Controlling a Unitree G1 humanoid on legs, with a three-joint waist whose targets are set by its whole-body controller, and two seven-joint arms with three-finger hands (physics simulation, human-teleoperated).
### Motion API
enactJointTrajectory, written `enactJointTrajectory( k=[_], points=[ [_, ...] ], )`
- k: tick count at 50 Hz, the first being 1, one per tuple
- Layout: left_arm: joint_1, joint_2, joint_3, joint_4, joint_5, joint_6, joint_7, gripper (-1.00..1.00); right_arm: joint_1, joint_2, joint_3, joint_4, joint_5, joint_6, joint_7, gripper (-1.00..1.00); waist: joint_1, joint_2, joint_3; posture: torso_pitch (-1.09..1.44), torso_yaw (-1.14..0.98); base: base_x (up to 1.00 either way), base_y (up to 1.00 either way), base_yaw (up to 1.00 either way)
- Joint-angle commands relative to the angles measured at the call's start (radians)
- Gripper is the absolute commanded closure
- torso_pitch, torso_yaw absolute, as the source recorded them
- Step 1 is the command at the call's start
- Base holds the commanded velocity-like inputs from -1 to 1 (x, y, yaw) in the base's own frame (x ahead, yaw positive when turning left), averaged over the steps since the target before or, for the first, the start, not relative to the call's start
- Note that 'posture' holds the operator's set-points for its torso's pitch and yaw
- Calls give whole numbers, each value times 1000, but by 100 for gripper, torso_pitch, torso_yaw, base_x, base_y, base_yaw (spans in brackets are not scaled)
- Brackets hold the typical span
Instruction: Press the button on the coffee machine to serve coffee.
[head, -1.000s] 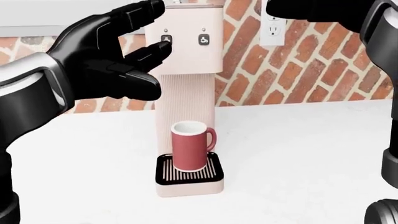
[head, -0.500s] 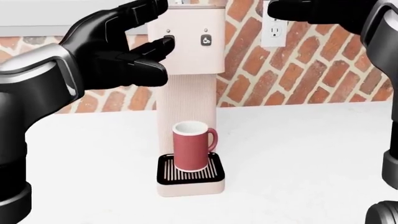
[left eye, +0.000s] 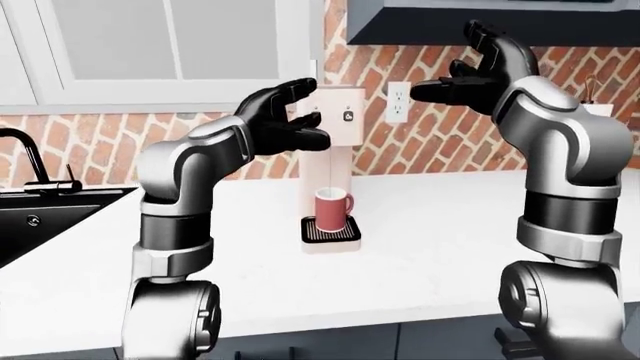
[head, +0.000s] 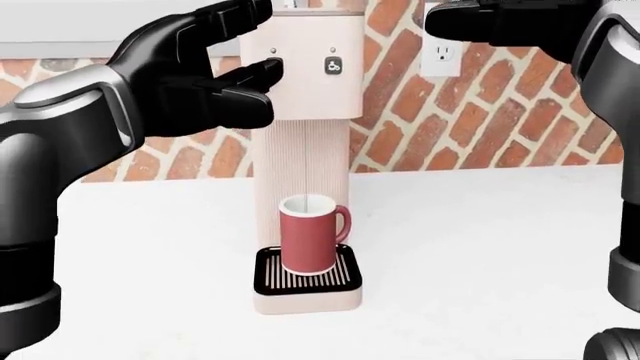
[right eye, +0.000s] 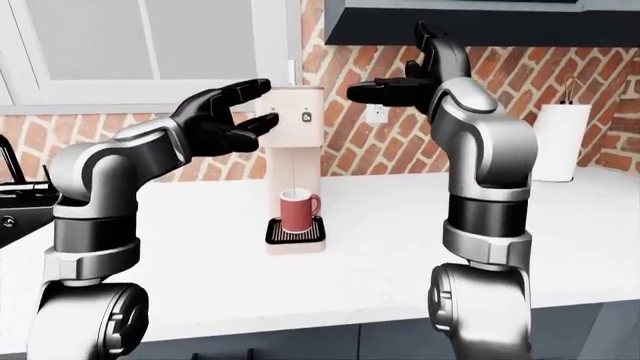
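White countertop (head: 500, 247) was spread beneath a red brick wall (head: 480, 112), and the pale pink coffee machine (head: 305, 142) was stood against that wall at the centre of the head view. A red mug (head: 308, 234) was set upright on the machine's black drip grille (head: 305, 279), directly under the spout, so that coffee would be caught. The left hand (head: 190, 75) was held open at the machine's upper face, one fingertip (head: 265, 71) laid against the left button (head: 272, 52), apparently to press it; contact could not be confirmed. The right button (head: 333, 65) was left uncovered. The right hand (left eye: 478, 71) was raised open and empty beside the wall outlet (head: 441, 52), well clear of the machine.

A black sink (left eye: 40, 217) and tap were shown only in the two eye views; a paper towel roll (right eye: 556, 142) only in the right-eye view.
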Motion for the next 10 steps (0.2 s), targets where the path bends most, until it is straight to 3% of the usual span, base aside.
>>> enactJointTrajectory(
  k=[1, 10],
  points=[
    [-41, 8, 15, -14, 9, -45, 1, -100, -35, -9, -7, -21, 0, -27, -1, -100, 0, -2, 2, -73, 0, 0, 0, 0],
    [-54, 2, 14, 0, 18, -46, -3, -100, -27, -12, -10, -27, 3, -28, -2, -100, 0, -3, 3, -73, 0, 0, 0, 0]
  ],
)
